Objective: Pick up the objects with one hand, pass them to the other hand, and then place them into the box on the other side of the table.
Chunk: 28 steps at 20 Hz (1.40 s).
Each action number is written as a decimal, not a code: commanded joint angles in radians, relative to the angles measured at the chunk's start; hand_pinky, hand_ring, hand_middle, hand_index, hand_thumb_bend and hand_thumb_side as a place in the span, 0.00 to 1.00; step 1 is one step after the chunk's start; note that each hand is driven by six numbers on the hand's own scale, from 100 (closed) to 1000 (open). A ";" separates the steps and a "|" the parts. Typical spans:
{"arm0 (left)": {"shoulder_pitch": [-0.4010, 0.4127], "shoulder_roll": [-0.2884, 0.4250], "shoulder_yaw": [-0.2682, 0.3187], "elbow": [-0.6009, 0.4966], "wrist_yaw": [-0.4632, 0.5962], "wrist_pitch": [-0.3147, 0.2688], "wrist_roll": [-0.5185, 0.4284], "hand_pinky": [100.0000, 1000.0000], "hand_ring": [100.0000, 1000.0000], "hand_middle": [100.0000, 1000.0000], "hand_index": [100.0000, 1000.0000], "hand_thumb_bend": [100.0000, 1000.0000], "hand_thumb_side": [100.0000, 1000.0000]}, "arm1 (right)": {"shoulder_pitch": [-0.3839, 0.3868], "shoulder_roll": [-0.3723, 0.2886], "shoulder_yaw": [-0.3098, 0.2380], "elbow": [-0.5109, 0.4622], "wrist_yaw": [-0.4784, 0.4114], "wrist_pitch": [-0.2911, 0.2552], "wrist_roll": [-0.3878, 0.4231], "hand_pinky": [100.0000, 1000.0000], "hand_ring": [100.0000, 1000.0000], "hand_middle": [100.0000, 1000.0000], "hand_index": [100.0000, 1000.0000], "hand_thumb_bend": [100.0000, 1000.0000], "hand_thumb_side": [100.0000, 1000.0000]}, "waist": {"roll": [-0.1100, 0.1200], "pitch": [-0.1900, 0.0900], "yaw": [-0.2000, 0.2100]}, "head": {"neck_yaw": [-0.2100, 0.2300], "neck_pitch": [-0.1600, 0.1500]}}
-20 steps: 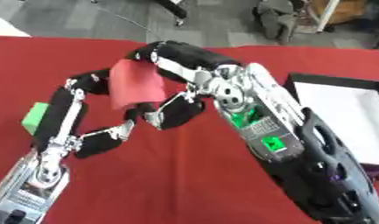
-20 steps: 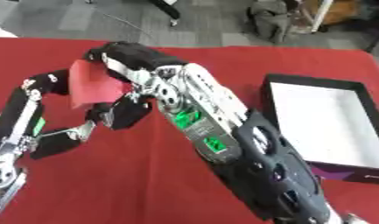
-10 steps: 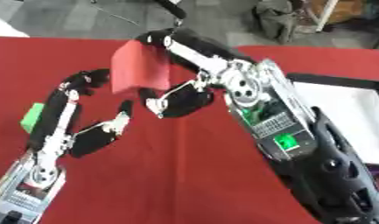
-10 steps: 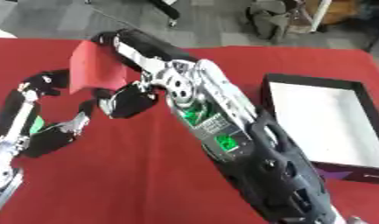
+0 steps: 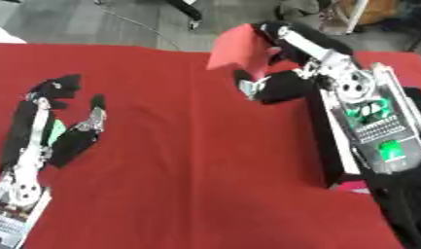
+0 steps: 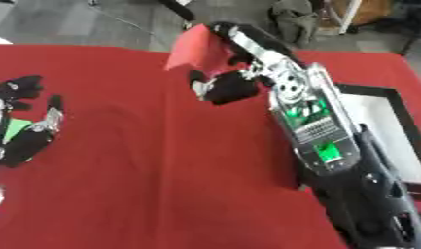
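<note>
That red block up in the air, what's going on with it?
The robot is moving things across a red table. Its right robot hand is curled around the red block and holds it above the cloth. The left robot hand hangs open near the left edge, holding nothing, with something small and green behind it. The block is not yet in the box, a black-rimmed tray with a white inside on the right side.
</note>
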 commanded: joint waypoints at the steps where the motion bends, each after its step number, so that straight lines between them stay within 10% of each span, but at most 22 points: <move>1: 0.000 0.034 0.036 -0.032 0.018 -0.003 0.034 0.69 0.71 0.67 0.81 0.10 0.53 | 0.023 -0.094 -0.094 0.016 0.005 0.028 -0.057 0.80 0.91 0.43 0.58 0.00 0.00 | 0.007 -0.012 -0.002 | -0.013 0.002; 17: 0.032 0.059 0.123 -0.072 0.069 -0.025 0.138 0.68 0.71 0.68 0.81 0.08 0.52 | 0.193 -0.233 -0.264 0.283 0.074 0.081 -0.274 0.79 0.92 0.52 0.66 0.00 0.00 | 0.013 -0.009 -0.002 | -0.062 -0.012; 23: 0.031 0.061 0.131 -0.075 0.070 -0.025 0.152 0.69 0.71 0.69 0.81 0.08 0.52 | 0.212 -0.234 -0.261 0.349 0.119 0.036 -0.213 0.86 1.00 0.80 0.92 0.06 0.00 | 0.013 -0.008 0.000 | -0.077 -0.021; 28: 0.032 0.063 0.135 -0.074 0.070 -0.020 0.154 0.69 0.71 0.69 0.81 0.08 0.52 | 0.214 -0.234 -0.273 0.388 0.190 -0.025 -0.138 0.93 1.00 0.89 0.99 0.15 0.26 | 0.014 -0.009 0.000 | -0.072 -0.023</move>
